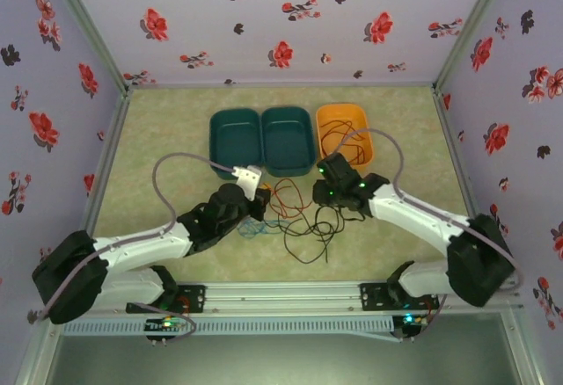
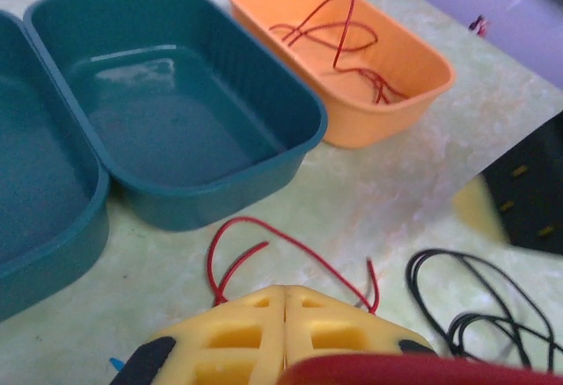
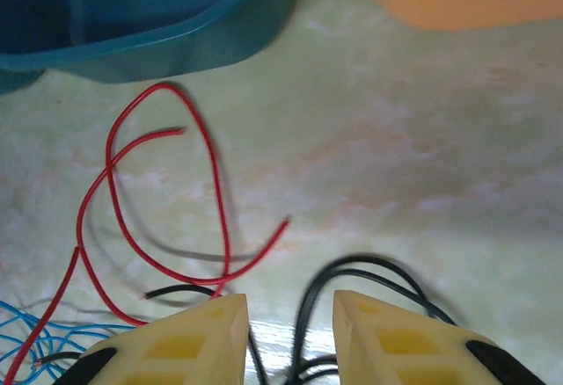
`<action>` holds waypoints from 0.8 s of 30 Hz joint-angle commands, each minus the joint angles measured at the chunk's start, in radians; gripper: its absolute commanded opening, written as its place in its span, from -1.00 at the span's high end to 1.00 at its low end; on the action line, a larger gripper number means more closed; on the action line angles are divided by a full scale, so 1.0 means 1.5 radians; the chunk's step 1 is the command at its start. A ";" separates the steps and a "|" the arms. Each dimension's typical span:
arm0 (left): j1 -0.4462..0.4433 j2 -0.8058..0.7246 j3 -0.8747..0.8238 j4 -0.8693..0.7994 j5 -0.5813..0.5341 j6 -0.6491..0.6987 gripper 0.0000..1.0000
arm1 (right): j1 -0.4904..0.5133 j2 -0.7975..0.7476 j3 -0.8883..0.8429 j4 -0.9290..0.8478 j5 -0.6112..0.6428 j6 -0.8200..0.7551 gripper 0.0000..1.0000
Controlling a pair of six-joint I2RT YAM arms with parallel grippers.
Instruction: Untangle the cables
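The black cable (image 3: 352, 262) runs off the bottom edge, and the blue cable (image 3: 31, 328) off the left corner.

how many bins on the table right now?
3. The left teal bin and right teal bin sit side by side at the far middle. The orange bin is just right of them, with a red cable inside. None seems hidden.

Two dark teal rectangular plastic tubs (image 1: 235, 137) (image 1: 288, 139) and one orange rectangular plastic tub (image 2: 378, 126) stand at twelve o'clock. One thin red wire (image 2: 339, 29) lies inside the orange one. At six o'clock, loose red wire (image 3: 215, 192), black wire (image 2: 466, 271) and blue wire (image 3: 35, 332) tangle uncountably.
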 commanded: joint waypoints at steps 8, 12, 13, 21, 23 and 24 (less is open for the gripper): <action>-0.005 -0.075 0.004 -0.002 -0.029 0.022 1.00 | 0.038 0.174 0.112 0.017 0.015 -0.069 0.37; -0.006 -0.073 0.001 -0.019 -0.034 0.009 1.00 | 0.049 0.231 0.139 0.017 0.027 -0.089 0.36; -0.005 -0.073 -0.001 -0.021 -0.035 0.005 1.00 | 0.051 0.242 0.146 0.015 0.032 -0.094 0.36; -0.006 -0.070 -0.018 -0.032 -0.057 -0.027 1.00 | 0.054 0.296 0.153 0.026 0.039 -0.110 0.35; -0.006 -0.068 -0.019 -0.036 -0.061 -0.031 1.00 | 0.054 0.306 0.149 0.029 0.035 -0.110 0.36; -0.005 -0.067 -0.020 -0.037 -0.061 -0.033 1.00 | 0.055 0.309 0.147 0.030 0.033 -0.110 0.36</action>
